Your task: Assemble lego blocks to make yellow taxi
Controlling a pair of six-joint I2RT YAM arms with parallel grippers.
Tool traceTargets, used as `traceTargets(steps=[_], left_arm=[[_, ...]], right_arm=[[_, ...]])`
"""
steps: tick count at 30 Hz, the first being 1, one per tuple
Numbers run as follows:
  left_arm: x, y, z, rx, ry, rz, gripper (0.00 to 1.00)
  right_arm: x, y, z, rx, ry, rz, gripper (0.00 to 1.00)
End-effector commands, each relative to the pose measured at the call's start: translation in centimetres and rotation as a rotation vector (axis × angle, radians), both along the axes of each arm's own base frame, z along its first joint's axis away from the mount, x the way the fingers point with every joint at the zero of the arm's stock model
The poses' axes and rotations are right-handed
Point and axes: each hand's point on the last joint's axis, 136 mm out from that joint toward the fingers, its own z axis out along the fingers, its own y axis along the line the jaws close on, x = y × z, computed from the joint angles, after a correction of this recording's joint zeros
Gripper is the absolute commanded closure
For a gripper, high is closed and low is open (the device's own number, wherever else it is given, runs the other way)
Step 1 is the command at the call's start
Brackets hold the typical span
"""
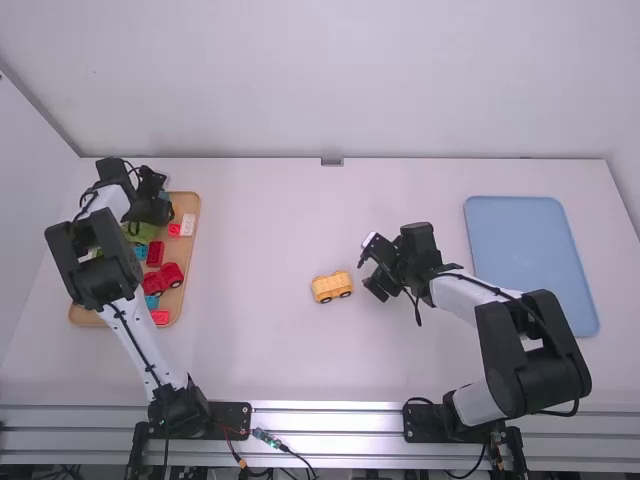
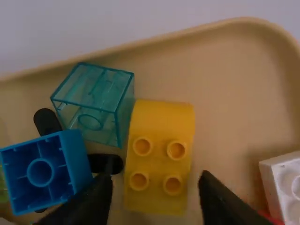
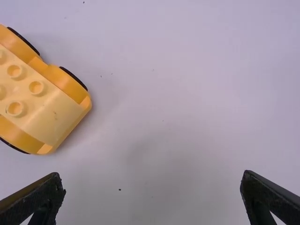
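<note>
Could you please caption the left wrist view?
Open left pincer over a studded yellow block, a see-through teal block beside it.

A plain white wall (image 1: 350, 80) rises behind the white table (image 1: 250, 250), meeting another pale wall (image 1: 25, 220) at a grey slanting seam on the left. A small grey metal piece (image 1: 332, 162) sits at the middle of the table's back edge. Ridged metal rails (image 1: 325, 420) run along the front, shining brightly in places. Tiny dark specks (image 3: 119, 189) dot the softly lit tabletop

Yellow car (image 1: 331, 287), yellow block (image 2: 160, 157), white block (image 1: 188, 225), tan tray (image 1: 187, 203), blue tray (image 1: 525, 250): one each.
</note>
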Motion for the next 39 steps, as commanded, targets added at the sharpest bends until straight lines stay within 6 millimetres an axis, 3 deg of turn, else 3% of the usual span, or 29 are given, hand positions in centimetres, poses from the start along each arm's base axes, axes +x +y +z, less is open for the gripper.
traceTargets(steps=[1,6,9,13,15,23,32,39], left_arm=[[-0.1,-1.6,-1.2,-0.078,0.002,-0.033,0.43],[0.3,-2.1,-1.2,-0.096,-0.026,-0.040,0.48],[-0.1,-1.5,-2.0,-0.065,-0.015,-0.021,0.55],[-0.3,-1.3,-2.7,-0.050,-0.014,-0.013,0.57],[-0.3,-1.3,-2.8,-0.049,-0.019,-0.014,0.67],[0.0,-1.1,-2.6,-0.056,-0.032,0.010,0.90],[0.4,-1.0,-0.9,-0.079,-0.061,0.073,0.80],[0.0,-2.3,3.8,-0.064,-0.093,-0.005,0.69]], right_arm=[[0.1,0.2,0.9,0.012,-0.023,0.005,0.01],[0.0,0.2,0.9,0.012,-0.022,0.006,0.01],[0.1,0.2,0.9,0.012,-0.023,0.005,0.01],[0.1,0.2,0.9,0.012,-0.023,0.005,0.01],[0.1,0.2,0.9,0.012,-0.022,0.005,0.01],[0.1,0.2,0.9,0.010,-0.024,0.007,0.01],[0.4,0.5,1.4,0.040,-0.040,0.013,0.01],[0.9,0.6,2.0,0.074,-0.062,0.020,0.01]])
